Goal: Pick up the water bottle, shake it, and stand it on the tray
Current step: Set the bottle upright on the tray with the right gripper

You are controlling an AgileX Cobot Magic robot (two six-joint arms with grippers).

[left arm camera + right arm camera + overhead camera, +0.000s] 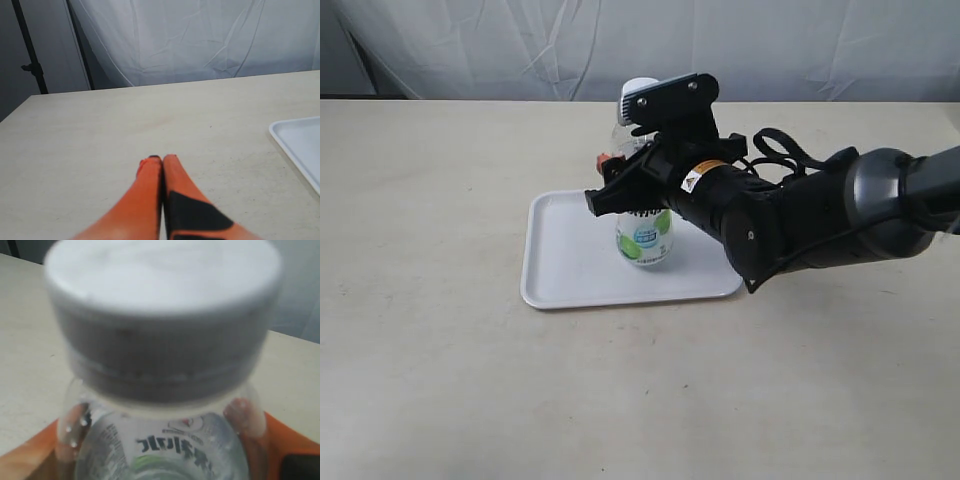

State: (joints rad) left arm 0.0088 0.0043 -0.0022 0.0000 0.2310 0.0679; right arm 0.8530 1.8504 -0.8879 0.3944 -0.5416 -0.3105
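Jaws of the right gripper (625, 180) are closed on the upper body of the water bottle (644, 238) in the exterior view. Its long axis is upright over the middle of the tray (565, 275), and whether the base touches the tray cannot be told. In the left wrist view, the left gripper (156, 159) is pressed together on nothing above the bare table (100, 125), beside one tray corner and farther from the bottle, which is out of frame. In the right wrist view, the blurred white cap (162, 300) fills the frame and orange fingers (30, 457) flank the bottle's shoulder. Base and tray are hidden.
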